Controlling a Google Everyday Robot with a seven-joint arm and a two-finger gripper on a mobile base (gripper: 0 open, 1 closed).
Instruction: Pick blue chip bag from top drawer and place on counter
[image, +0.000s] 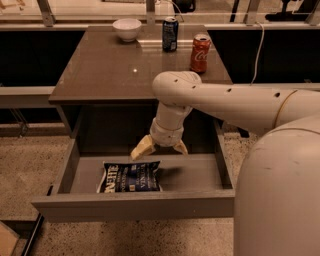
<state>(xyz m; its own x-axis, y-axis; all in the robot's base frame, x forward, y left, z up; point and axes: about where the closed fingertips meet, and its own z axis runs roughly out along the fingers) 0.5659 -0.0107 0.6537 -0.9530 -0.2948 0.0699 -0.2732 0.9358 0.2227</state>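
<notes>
inside drawer (200, 176): chip bag (130, 177) (gripper (161, 149) just above)

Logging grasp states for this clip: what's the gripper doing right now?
Gripper: open, holding nothing, inside the top drawer just above the blue chip bag.

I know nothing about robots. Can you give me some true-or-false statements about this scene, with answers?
The blue chip bag lies in the open top drawer. True.
The gripper is clutching the bag. False: it hovers open just above the bag, holding nothing.
Two cans stand on the counter. True: a blue can and a red can.
The white bowl sits in the drawer. False: it stands on the counter's far left corner.
</notes>
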